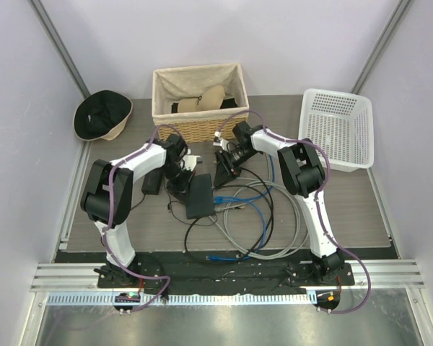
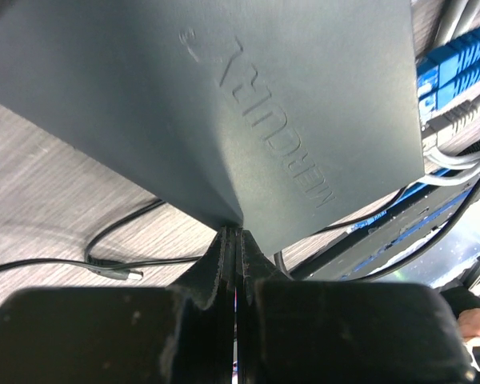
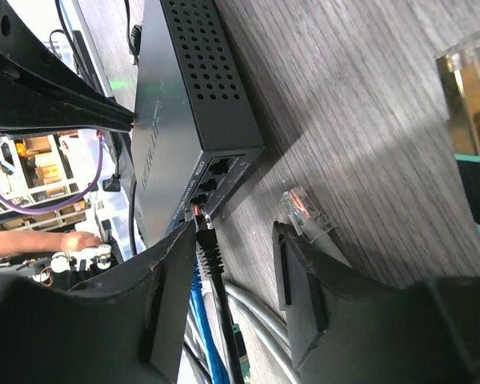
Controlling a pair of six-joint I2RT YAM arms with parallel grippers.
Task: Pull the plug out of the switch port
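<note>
Since the black plug [image 3: 203,230] sits in the switch port [image 3: 196,204] on the switch [image 1: 200,194] at the centre of the table [image 1: 346,209], the parted right gripper [image 3: 236,240], at its one o'clock, should close squarely and pull straight. The closed left gripper [image 2: 234,240], at nine o'clock, steadies the switch.

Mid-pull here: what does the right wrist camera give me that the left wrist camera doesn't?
Right wrist only: the port face of the switch, a black plug at one port, a loose clear plug on the table, and the right gripper open with the black cable between its fingers. Left wrist only: the embossed face nearly square on, and a thin black cord. Both: the switch, the left gripper shut against the switch's edge, and blue cables.
</note>
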